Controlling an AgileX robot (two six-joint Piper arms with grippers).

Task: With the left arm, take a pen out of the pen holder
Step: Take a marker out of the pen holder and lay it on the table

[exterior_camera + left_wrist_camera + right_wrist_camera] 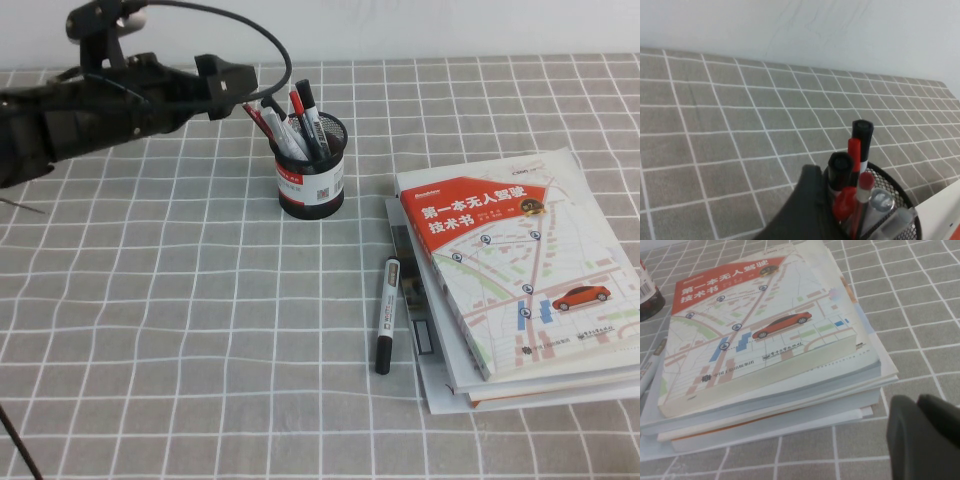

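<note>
Pen holder, a black mesh cup, stands upright on the grey checked tablecloth, toward the far side of the table and left of a stack of books. We see several pens in it, some red-capped and some black-capped, leaning toward the left. 1 more marker lies flat on the cloth, just beside the left edge of the stack and well apart from the holder.

The left gripper hangs at the holder's upper left, level with the pen caps, its jaws spread wide and gripping nothing. From the left wrist we see 1 dark finger just beside a black cap at the holder's rim; we cannot tell whether they touch.

The right gripper hovers over the cloth near a corner of the book stack, outside the high view. Whether it is open or closed we cannot tell.
</note>
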